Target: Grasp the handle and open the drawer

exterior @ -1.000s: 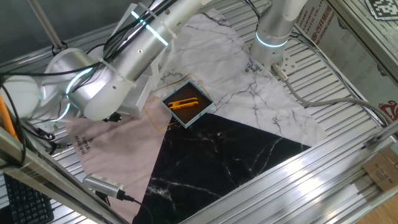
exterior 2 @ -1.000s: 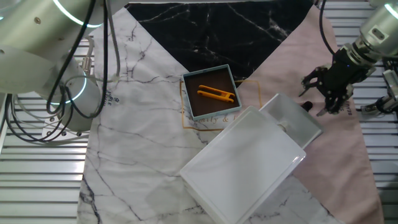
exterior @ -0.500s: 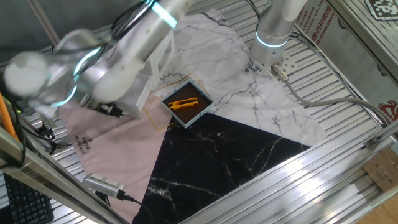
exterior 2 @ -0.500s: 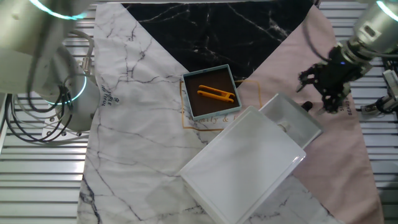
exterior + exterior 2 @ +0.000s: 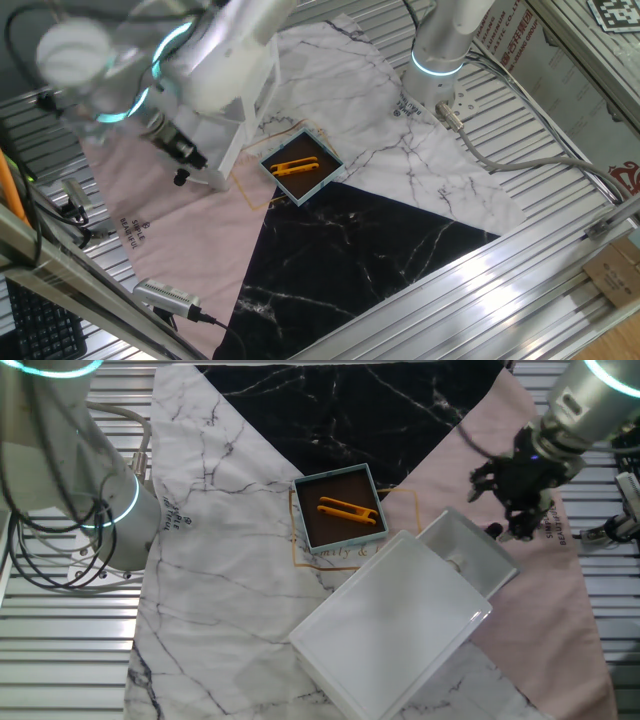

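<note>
The white cabinet lies at the near middle of the other fixed view. Its drawer sticks out a short way at the upper right. The handle, a small black knob, shows free on the drawer front. My gripper hangs just above and beyond the knob, apart from it, with its black fingers spread and empty. In one fixed view the gripper is just above the knob, over the drawer, and the arm is motion-blurred.
A blue-edged tray with an orange tool sits beside the cabinet; the tool also shows in one fixed view. A second arm's base stands at the cloth's edge. A grey device lies near the table's front.
My gripper has drawn away from the knob, moving up and slightly sideways, and the arm has swung higher. The drawer and knob have stayed where they were.
</note>
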Available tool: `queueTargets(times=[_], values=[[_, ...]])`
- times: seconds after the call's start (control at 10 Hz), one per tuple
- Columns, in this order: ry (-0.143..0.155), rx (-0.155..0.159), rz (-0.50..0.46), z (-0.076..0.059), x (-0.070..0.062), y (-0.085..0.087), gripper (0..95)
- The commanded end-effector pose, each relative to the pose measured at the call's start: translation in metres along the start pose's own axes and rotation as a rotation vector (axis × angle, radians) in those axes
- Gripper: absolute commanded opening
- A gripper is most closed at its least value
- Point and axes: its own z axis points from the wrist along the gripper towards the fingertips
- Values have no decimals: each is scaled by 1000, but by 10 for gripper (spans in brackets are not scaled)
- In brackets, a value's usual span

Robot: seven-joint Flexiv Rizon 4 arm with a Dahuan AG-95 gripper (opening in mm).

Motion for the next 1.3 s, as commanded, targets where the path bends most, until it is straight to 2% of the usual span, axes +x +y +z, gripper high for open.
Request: queueTargets(times=[0.1, 0.2, 0.3, 0.4, 0.6, 0.8, 1.3], values=[[-36, -6, 18, -7, 23, 6, 570], [-47, -3, 26, -10, 33, 9, 570], [-68, -16, 38, -13, 44, 12, 570], [-75, -24, 42, -16, 55, 15, 570], [-72, -26, 31, -21, 67, 19, 570], [-76, -28, 26, -24, 72, 21, 570], [-78, -38, 12, -25, 73, 22, 570]])
